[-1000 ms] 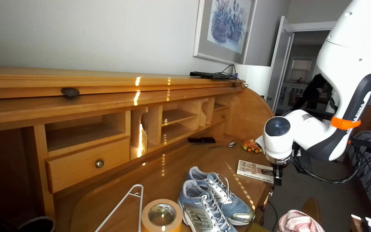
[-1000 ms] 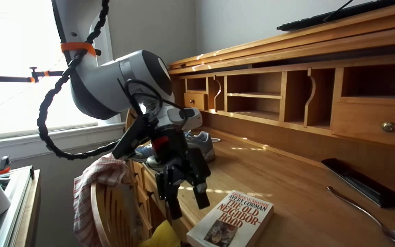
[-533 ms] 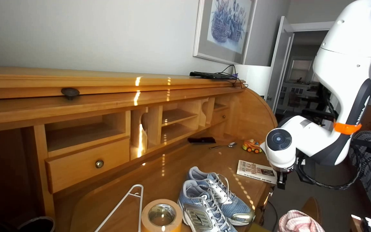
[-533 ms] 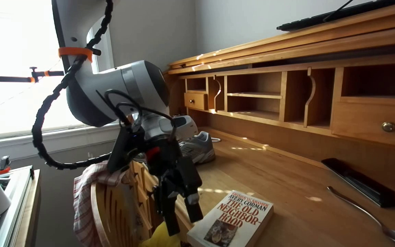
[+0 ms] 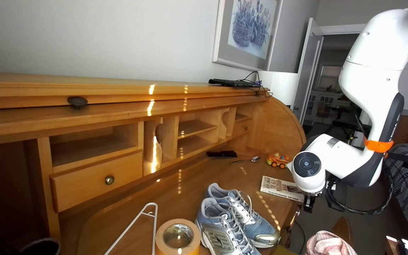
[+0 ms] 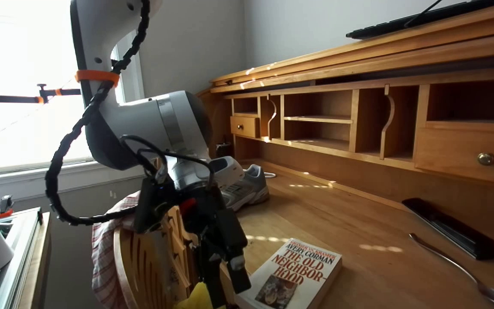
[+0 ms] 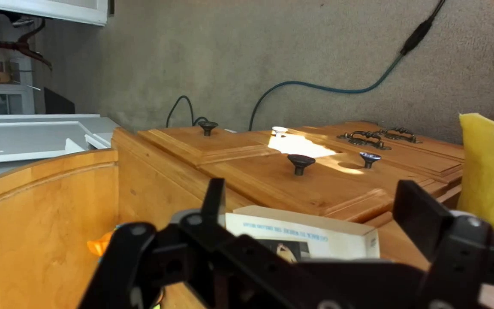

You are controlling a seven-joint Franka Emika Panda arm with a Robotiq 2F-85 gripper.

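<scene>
One black two-finger gripper (image 7: 311, 189) is spread wide, with nothing held, by the front edge of the brown wooden desk (image 6: 358, 223). Just inward of it, a white rectangular paperback book (image 6: 290, 274) is laid flat; its long axis is pointed toward that edge and its photo end is turned to the gripper, though contact cannot be judged. Farther off, blue-and-silver mesh running shoes (image 5: 239, 219) and an orange plastic toy car (image 5: 277, 160) are seen
</scene>
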